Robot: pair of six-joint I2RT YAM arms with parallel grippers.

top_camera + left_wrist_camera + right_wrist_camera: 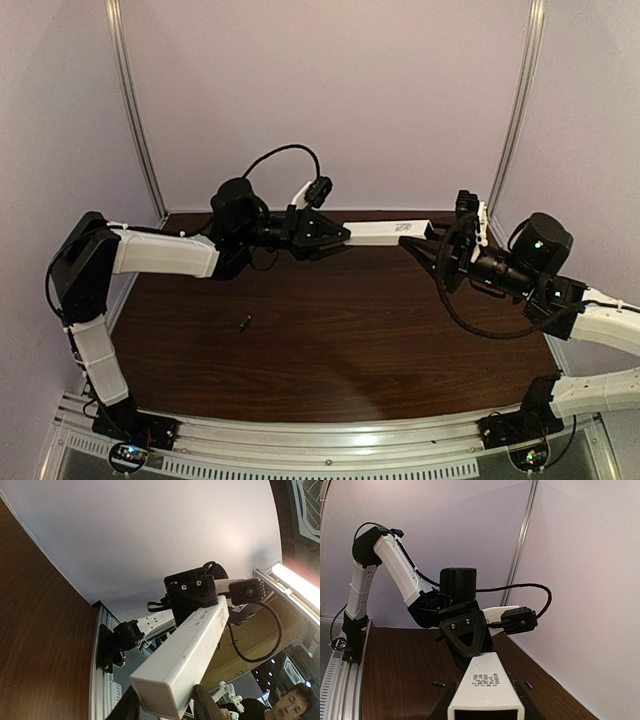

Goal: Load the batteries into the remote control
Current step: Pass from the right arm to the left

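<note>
Above the far edge of the dark brown wooden table (330, 350), the remote control (375, 232), a slim white rectangular plastic bar, hangs level in the air, bridged between the two arms. The black two-finger left gripper (343, 236) has one end of it, and in the left wrist view its dark fingers (129, 705) lie against both long sides of the bar, so it looks clamped there. The black right gripper (415, 240) is closed on the opposite end. Holding the bar at both ends probably keeps it steady and off the table so it can be turned or opened. The end facing the right wrist camera shows a dark rectangular hollow, possibly the battery bay. Neither battery is loaded yet. One tiny slim dark cylinder (244, 322) lies on the wood well in front of the left arm. A second, bluish-purple one (528, 684) lies on the table near the back wall on the left arm's side. A small printed label (484, 679) of several lines of dark text sits on the bar's upper face near the right gripper, but the print is too small to read and no brand can be made out.
</note>
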